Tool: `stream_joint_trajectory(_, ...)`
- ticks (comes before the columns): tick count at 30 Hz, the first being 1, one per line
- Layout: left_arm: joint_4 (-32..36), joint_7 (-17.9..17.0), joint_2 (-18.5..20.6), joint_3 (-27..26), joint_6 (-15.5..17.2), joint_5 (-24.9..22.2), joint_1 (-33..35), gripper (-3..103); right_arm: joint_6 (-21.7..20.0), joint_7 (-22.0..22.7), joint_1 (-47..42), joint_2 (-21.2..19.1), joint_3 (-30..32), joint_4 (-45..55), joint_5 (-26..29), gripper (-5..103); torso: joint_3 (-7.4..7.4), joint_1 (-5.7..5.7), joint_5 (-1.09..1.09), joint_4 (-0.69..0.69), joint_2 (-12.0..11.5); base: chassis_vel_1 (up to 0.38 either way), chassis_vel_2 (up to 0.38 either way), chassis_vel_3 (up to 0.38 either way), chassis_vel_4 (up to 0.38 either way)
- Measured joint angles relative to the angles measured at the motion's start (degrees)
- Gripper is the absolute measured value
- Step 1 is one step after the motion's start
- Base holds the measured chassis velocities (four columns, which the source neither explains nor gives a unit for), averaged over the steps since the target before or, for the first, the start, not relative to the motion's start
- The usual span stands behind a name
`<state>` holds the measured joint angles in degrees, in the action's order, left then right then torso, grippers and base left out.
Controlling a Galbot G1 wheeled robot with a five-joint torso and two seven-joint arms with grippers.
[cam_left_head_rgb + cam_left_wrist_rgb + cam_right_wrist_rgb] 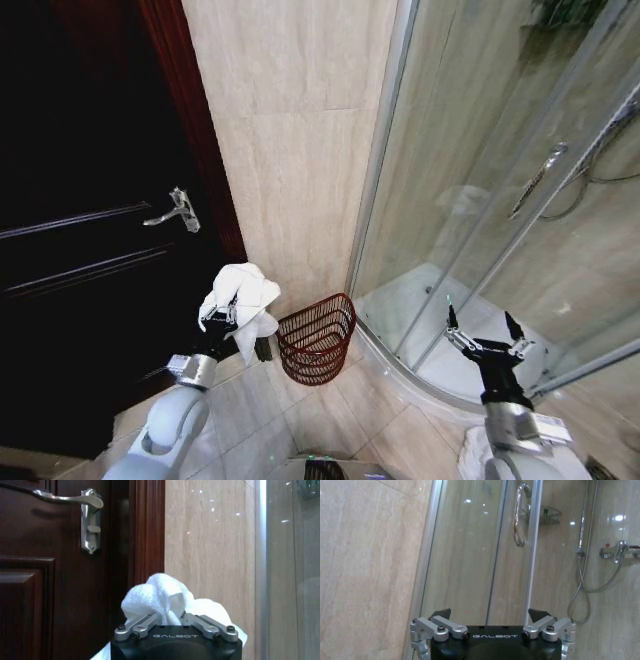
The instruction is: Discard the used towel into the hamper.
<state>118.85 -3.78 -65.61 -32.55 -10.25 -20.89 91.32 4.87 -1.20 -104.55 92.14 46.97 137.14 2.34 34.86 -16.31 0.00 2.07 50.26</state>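
Your left arm is raised from the lower left, forearm angled up and inward. Its left gripper (228, 315) points forward with the fingers closed tight on the towel (240, 293), which bunches above and drapes around them; the left wrist view confirms both fingers (142, 624) pinched into the cloth. Your right arm stands nearly vertical at lower right. The right gripper (487, 338) is held about level, jaws spread wide, nothing between them.
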Motion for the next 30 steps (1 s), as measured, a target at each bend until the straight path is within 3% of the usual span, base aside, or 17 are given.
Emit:
stream_joint_trajectory(17, -1.9, 0.9, 0.2, 0.4, -2.3, 0.2, -0.3, 5, 0.7, 0.0, 0.1, 0.0, -0.1, -1.2, -0.3, 100, -2.48, 1.87, 0.00, 0.00, -4.3, 0.000, 0.000, 0.000, 0.000)
stream_joint_trajectory(26, -3.0, 3.0, 0.8, 0.8, -3.4, -0.6, -0.9, 5, 0.9, -0.3, 0.2, 0.0, -0.1, -1.7, -0.4, 100, -3.87, 2.91, 0.00, 0.00, -6.8, 0.000, 0.000, 0.000, 0.000)
stream_joint_trajectory(30, -3.8, 6.4, 2.1, 1.2, -4.6, -1.8, -1.9, 5, 0.9, -0.5, 0.2, 0.0, -0.1, -1.7, -0.4, 100, -4.53, 3.44, 0.00, 0.00, -8.0, 0.000, 0.000, 0.000, 0.000)
